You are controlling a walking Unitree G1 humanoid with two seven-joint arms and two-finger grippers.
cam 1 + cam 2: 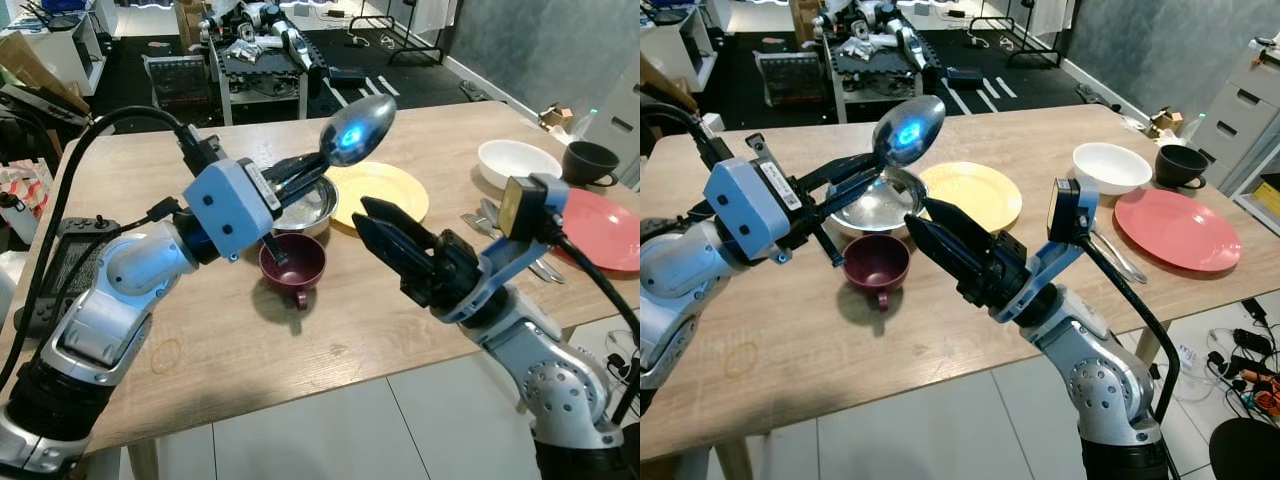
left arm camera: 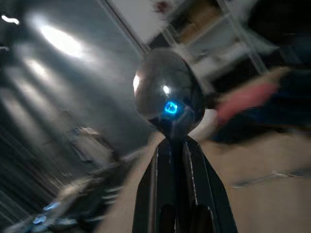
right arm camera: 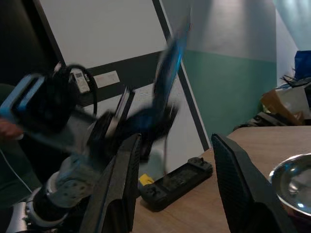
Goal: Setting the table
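Spoon [image 1: 357, 128] raised above steel bowl [image 1: 310, 208] | my left gripper [image 1: 312, 170] clamps its handle | my right gripper [image 1: 378, 230] spread, holding nothing

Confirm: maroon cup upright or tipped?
Upright: the maroon cup sits on the table with its open mouth facing up, handle toward the robot.

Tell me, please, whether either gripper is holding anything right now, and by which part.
The left gripper holds a metal spoon by its handle, bowl up above the table. The right gripper is open and holds nothing.
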